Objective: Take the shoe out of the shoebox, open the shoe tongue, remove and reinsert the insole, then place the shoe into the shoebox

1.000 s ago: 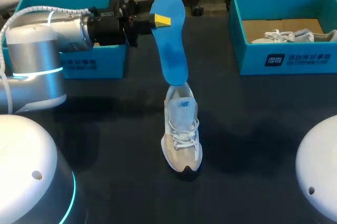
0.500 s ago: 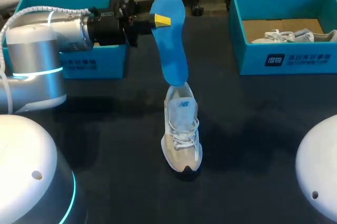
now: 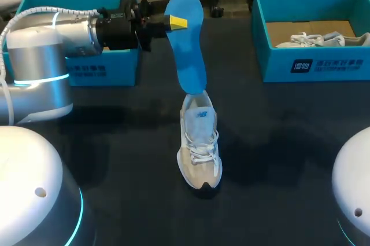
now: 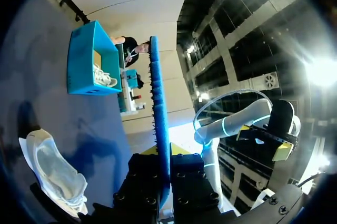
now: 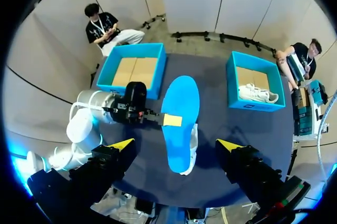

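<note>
Midway through the shoe routine, the left gripper (image 3: 176,22) is clamped on a blue insole (image 3: 188,43), its yellow-tipped fingers pinching the broad end from both sides. The insole hangs nearly upright above the table (image 3: 277,136), with its narrow end down at the collar of the white shoe (image 3: 200,142). Whether that end is inside the shoe or just clear of it cannot be told from the pictures.

The shoe stands on its sole in the middle of the table, toe toward the robot, laces loose. It lies well apart from both teal boxes.

The left shoebox (image 5: 134,68) sits behind the left arm and shows a bare cardboard floor in the right wrist view. The right shoebox (image 3: 312,63) holds another white shoe (image 3: 321,39).

The right gripper (image 5: 174,146) hangs high over the scene with its fingers spread wide, grasping nothing.

As a judgement, the shoe is out of its box and the insole appears lifted out, or very nearly so. The tongue looks raised, though its state is hard to make out. What remains is to seat the insole flat inside the shoe again and carry the shoe back into a box.
</note>
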Action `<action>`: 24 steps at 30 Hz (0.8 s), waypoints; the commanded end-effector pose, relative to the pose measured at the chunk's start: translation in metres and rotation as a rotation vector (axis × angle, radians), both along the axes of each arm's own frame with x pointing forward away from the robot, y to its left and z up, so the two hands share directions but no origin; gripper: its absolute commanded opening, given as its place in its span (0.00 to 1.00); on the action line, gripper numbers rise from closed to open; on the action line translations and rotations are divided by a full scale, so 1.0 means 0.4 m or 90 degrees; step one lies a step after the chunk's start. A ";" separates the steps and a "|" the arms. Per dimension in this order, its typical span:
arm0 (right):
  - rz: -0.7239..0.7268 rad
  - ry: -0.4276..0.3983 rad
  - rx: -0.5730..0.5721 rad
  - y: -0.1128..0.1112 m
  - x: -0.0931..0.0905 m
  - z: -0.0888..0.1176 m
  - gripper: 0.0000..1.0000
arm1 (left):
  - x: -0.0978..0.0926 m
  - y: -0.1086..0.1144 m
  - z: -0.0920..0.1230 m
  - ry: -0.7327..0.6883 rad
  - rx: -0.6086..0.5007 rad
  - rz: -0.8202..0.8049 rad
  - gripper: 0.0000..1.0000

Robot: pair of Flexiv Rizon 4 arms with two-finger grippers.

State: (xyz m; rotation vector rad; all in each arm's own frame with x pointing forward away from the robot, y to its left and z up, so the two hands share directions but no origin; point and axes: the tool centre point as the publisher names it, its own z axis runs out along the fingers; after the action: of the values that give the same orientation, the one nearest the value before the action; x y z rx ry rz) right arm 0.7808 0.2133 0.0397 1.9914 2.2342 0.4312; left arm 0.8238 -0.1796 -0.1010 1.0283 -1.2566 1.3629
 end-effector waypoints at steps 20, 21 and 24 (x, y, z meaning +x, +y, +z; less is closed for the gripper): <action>0.030 0.003 0.274 -0.174 -0.017 -0.054 1.00 | -0.002 0.001 0.000 0.000 0.001 0.001 0.00; 0.032 0.004 0.295 -0.182 -0.018 -0.057 1.00 | -0.002 0.001 0.000 0.000 0.001 0.001 0.00; 0.041 0.002 0.349 -0.199 -0.020 -0.065 1.00 | -0.002 0.001 0.000 0.000 0.001 0.001 0.00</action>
State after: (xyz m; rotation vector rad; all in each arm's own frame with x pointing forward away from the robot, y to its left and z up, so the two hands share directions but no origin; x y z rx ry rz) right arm 0.7767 0.1443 0.0210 2.1253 2.2424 0.7150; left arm 0.8238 -0.1796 -0.1010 1.0283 -1.2566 1.3630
